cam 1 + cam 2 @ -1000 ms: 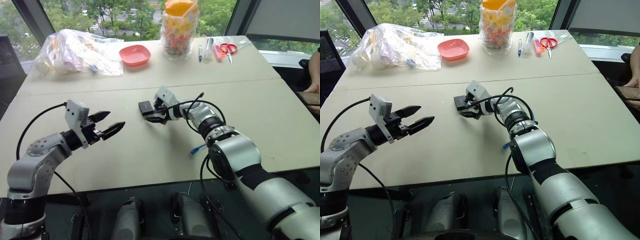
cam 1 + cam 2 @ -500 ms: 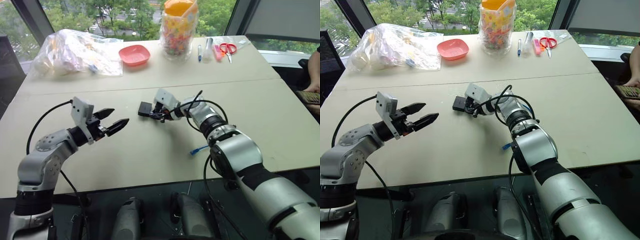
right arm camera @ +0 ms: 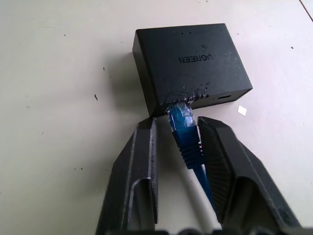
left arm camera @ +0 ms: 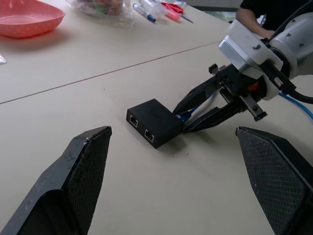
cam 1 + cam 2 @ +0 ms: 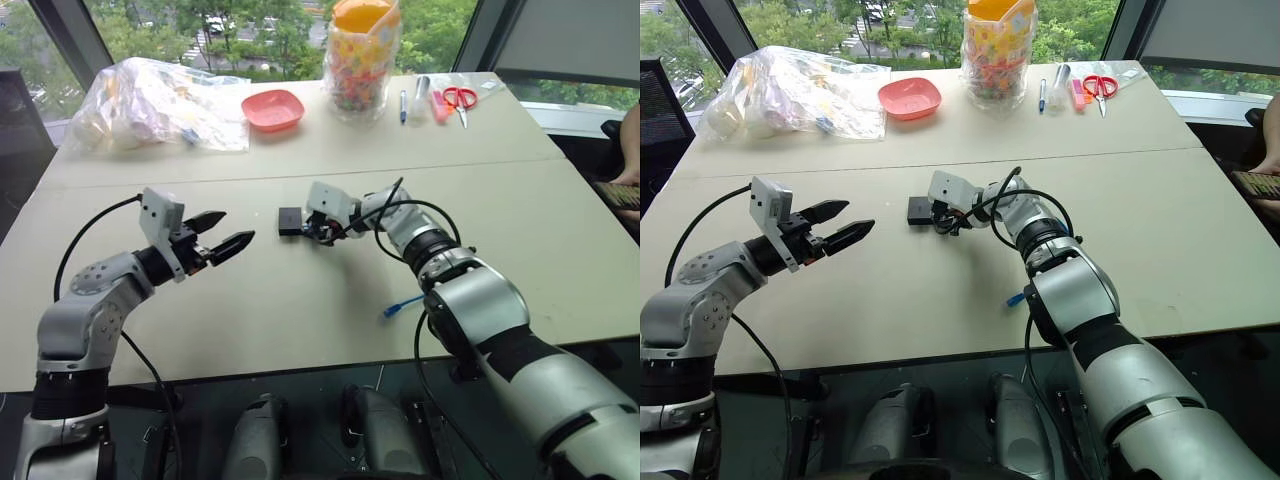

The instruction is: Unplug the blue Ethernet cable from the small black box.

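The small black box (image 5: 290, 221) lies flat on the table's middle. The blue Ethernet cable (image 3: 186, 132) is plugged into the box's side port. My right gripper (image 3: 177, 122) is closing on the cable's plug just behind the box (image 3: 190, 63), one finger on each side. The cable's other end (image 5: 403, 303) trails on the table beside my right arm. My left gripper (image 5: 237, 227) hovers open left of the box, pointing at it and holding nothing. In the left wrist view the box (image 4: 153, 122) shows two ports on its near side.
At the table's far side sit a clear plastic bag (image 5: 150, 100), a red bowl (image 5: 271, 109), a jar of coloured pieces (image 5: 362, 55), pens (image 5: 403, 105) and scissors (image 5: 459, 97). A person's hand (image 5: 625, 180) shows at the right edge.
My right gripper has partly closed from open around the blue cable's plug and its wrist has rolled. The left gripper stays open and in about the same place.
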